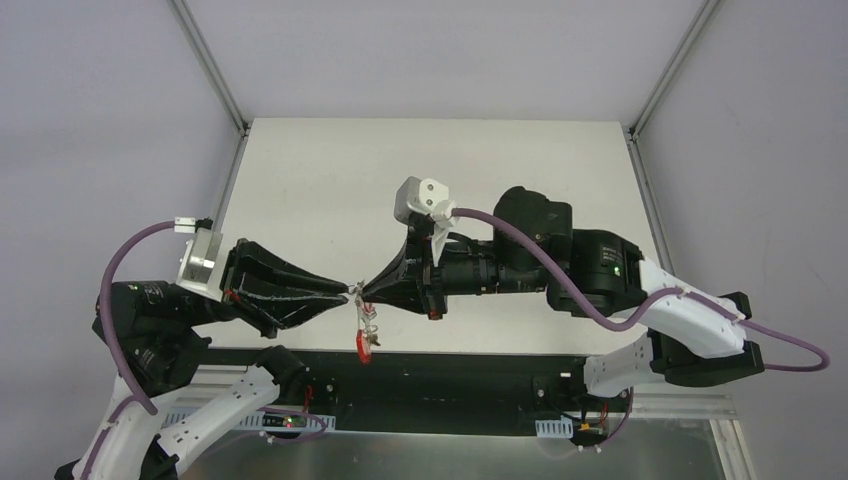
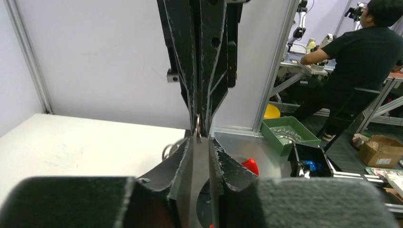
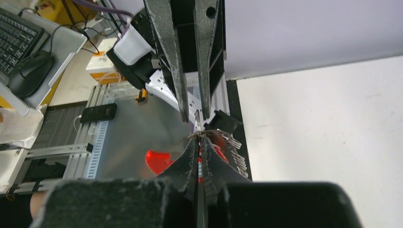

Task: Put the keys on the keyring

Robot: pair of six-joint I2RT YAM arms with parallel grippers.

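Note:
My two grippers meet tip to tip above the table's near edge. Only the right gripper [image 1: 366, 291] pinches a thin silvery keyring [image 2: 197, 127], seen edge-on between the tips, also in the right wrist view [image 3: 196, 118]. The left fingers [image 2: 180, 156] keep a narrow gap between their tips. A bunch of small silvery keys [image 3: 234, 149] hangs below the ring [image 1: 368, 318], together with a thick red loop [image 1: 364, 345] [image 3: 159, 160]. How many keys sit on the ring I cannot tell.
The white table [image 1: 300, 180] lies beyond the grippers. Below them run a black strip [image 1: 450, 385] and a metal plate [image 3: 128, 133] at the near edge. Off the table stand a green bin [image 2: 290, 133] and a person [image 2: 366, 52].

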